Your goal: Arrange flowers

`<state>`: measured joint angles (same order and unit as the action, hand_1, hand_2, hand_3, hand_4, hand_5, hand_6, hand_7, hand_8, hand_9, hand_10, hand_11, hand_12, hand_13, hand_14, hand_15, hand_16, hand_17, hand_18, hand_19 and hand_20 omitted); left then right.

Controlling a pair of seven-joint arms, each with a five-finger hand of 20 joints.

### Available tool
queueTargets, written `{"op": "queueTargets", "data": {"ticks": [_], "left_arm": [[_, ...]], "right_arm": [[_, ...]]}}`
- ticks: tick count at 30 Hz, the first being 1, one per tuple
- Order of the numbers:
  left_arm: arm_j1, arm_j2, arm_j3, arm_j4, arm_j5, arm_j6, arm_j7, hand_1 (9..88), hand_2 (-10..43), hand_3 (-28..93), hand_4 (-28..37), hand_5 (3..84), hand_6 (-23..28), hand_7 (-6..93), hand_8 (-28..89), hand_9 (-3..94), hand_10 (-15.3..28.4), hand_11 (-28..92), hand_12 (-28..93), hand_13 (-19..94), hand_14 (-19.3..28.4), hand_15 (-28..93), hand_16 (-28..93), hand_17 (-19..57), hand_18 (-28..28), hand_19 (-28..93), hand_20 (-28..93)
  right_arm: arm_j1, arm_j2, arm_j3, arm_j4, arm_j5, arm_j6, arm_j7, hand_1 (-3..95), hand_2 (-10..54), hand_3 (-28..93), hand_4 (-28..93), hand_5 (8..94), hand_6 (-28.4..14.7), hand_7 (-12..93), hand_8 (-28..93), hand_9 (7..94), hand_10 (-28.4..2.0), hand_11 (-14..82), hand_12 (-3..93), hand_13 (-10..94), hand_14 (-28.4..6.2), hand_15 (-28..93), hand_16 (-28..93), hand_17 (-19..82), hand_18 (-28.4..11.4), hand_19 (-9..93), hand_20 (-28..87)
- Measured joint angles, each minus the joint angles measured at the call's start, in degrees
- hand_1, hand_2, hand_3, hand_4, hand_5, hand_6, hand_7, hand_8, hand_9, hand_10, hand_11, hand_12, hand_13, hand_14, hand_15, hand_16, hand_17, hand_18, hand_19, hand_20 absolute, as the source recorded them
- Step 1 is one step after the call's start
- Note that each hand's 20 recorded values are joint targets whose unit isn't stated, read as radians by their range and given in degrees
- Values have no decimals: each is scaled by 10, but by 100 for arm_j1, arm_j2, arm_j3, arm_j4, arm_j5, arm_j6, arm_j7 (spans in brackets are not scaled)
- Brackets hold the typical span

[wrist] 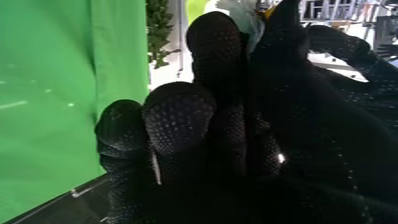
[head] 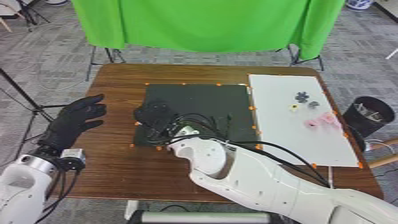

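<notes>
Puffy pink flowers lay on the flat white sheet. Left hand, textured black fabric, was loosely open, empty. Right hand was over the black mat; couldn't tell its grip tbh.

Pink flowers, a yellow flower and dark flowers lie well apart from my right hand's fingers. I see something pale, unclear, by its fingertips

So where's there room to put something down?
Bare: the white sheet left of the flowers, the black mat's far part, and the wood between left hand and mat. Crowded: the mat's near part, by the right hand and arm.
</notes>
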<state>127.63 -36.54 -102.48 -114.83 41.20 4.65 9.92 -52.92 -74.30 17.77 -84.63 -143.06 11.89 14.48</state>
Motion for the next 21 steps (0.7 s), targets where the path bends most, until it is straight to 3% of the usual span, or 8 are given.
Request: {"op": "queueTargets", "data": {"ticks": [9, 17, 21], "left_arm": [[-58, 0, 41, 26, 15, -62, -28, 281, -83, 693, -242, 289, 37, 248, -128, 245, 123, 308, 155, 152, 129, 381, -3, -75, 215, 490, 97], [-127, -6, 74, 36, 31, -90, -66, 282, -82, 692, -243, 289, 37, 247, -127, 246, 122, 309, 155, 152, 129, 381, -4, -75, 214, 488, 99], [-128, -6, 75, 36, 34, -96, -74, 282, -83, 692, -242, 289, 37, 247, -127, 246, 123, 309, 156, 152, 129, 382, -4, -75, 214, 488, 99]], "right_arm": [[-138, -24, 204, -111, -157, -750, 149, 428, -95, 795, -283, 649, 17, 466, -50, 799, -66, 213, 403, 715, -54, 745, 241, 375, -191, 932, 432], [-164, -46, 171, -78, -215, -721, 271, 423, -95, 788, -283, 640, 16, 471, -50, 789, -68, 229, 398, 710, -54, 750, 239, 373, -191, 932, 430], [-167, -51, 156, -78, -239, -706, 341, 404, -95, 762, -283, 628, 17, 469, -47, 753, -77, 303, 345, 702, -56, 757, 236, 370, -192, 932, 432]]}}
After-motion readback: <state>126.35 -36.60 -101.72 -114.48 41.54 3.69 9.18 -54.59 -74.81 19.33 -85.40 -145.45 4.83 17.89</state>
